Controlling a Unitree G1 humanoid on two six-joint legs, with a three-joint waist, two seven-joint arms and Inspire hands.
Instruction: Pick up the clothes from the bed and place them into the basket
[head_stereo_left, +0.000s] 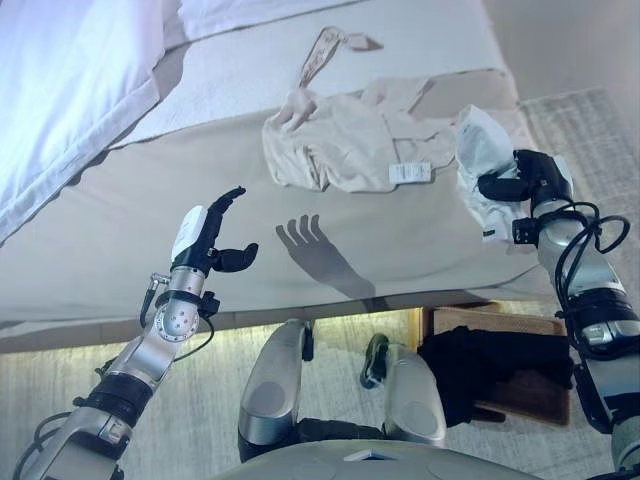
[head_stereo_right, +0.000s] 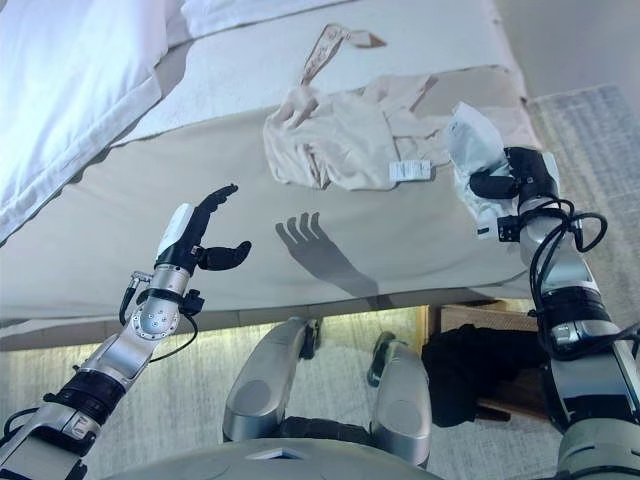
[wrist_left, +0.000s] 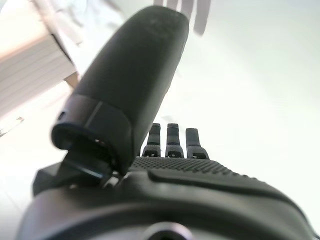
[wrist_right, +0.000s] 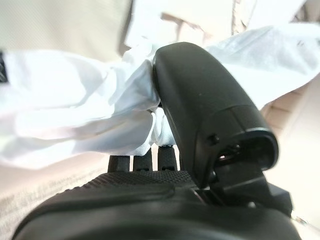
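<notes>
In the left eye view, a bed (head_stereo_left: 150, 210) with a tan cover fills the upper part, with a white duvet (head_stereo_left: 60, 90) bunched at its far left. A beige garment (head_stereo_left: 350, 145) lies crumpled on the cover, well apart from the left hand (head_stereo_left: 205, 240), which is raised over the near part of the bed with its fingers straight and spread — it holds nothing. At the bed's right edge the right hand (head_stereo_left: 515, 180) is closed around a white garment (head_stereo_left: 480, 165), which bunches above and below the fingers. Below that arm, on the floor beside the bed, a brown basket (head_stereo_left: 520, 385) holds dark clothing (head_stereo_left: 480, 370). The right eye view shows the same layout, the white garment just beside the beige one's right edge. In the left wrist view, the left hand's thumb stands up large and the fingers (wrist_left: 172, 137) extend straight over the pale cover, touching nothing. In the right wrist view, the white garment is pinched between the thumb (wrist_right: 200, 95) and the fingers — cloth spills out to both sides of the grasp.
</notes>
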